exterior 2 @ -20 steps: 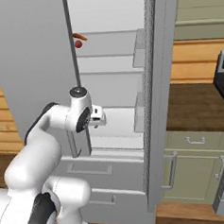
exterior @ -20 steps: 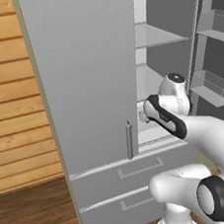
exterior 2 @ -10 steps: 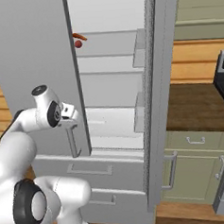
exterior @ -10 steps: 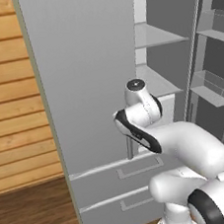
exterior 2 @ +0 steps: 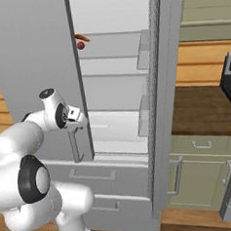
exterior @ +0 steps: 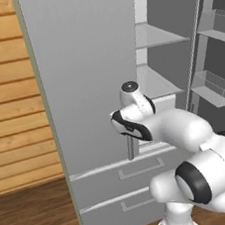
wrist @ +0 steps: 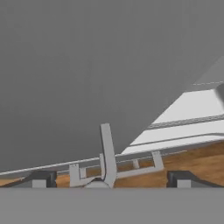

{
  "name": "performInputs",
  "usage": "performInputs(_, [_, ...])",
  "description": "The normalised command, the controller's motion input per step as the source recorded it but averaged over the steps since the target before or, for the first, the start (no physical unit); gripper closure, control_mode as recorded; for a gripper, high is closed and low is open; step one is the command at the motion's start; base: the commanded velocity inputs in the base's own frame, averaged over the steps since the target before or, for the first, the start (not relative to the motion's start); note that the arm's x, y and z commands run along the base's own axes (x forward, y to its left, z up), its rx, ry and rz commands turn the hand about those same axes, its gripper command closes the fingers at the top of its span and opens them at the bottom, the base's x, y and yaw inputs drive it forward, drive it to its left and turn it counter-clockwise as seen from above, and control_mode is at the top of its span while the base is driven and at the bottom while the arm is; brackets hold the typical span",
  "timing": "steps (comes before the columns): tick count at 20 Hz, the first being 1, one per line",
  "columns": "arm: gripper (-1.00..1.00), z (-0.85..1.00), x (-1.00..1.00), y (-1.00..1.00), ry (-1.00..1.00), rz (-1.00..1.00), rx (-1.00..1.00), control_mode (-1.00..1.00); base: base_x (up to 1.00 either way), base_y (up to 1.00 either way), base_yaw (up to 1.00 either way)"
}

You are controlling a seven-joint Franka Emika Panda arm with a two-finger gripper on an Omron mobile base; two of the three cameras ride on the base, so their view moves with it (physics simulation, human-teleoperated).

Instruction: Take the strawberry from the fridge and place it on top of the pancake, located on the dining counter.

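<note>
I am holding my fingers (wrist: 108,178) spread wide and empty before the fridge (exterior: 95,76) door's handle (wrist: 107,154) — the strawberry (exterior 2: 81,45) is sitting on the upper shelf inside.

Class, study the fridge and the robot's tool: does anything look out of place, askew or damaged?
Nothing looks damaged or spilled. The fridge has its right door swung open. The strawberry sits on an upper shelf beside an orange-red stick. The tool faces the closed left door.

Dark red strawberry (exterior 2: 81,45) on upper shelf inside open grey fridge (exterior 2: 115,83).
</note>
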Motion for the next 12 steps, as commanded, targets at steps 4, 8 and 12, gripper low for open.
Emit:
performInputs(4, [-1.0,-0.61,0.33,0.0,0.0,0.0,0.0,-1.0,0.0,0.0,0.0])
performInputs(8, [-1.0,-0.57,0.16,0.0,0.0,0.0,0.0,-1.0,0.0,0.0,0.0])
performInputs(12, [-1.0,-0.46,0.06,0.0,-0.01,0.0,0.0,-1.0,0.0,0.0,0.0])
